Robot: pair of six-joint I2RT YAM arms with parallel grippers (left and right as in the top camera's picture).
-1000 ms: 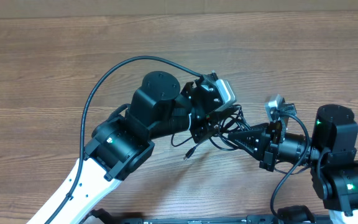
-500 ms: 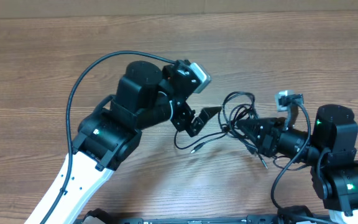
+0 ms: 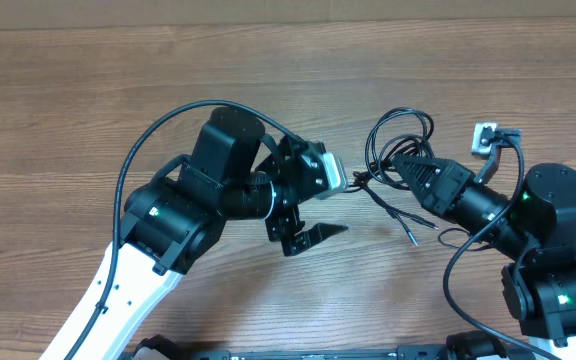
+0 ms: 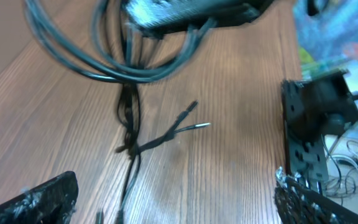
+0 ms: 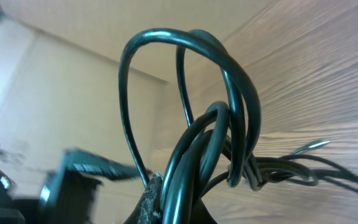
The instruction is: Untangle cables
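The left gripper (image 3: 340, 205) has just let go and stands wide open and empty, left of the cables (image 3: 400, 130), which the closed right gripper (image 3: 400, 170) alone holds as a knotted bunch at the right of the bench (image 3: 118, 80), so the untangling remains.

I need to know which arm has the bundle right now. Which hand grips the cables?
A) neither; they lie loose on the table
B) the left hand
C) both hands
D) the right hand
D: the right hand is closed on the cables, lifting their loops, while the left hand stands wide open, gripping nothing.
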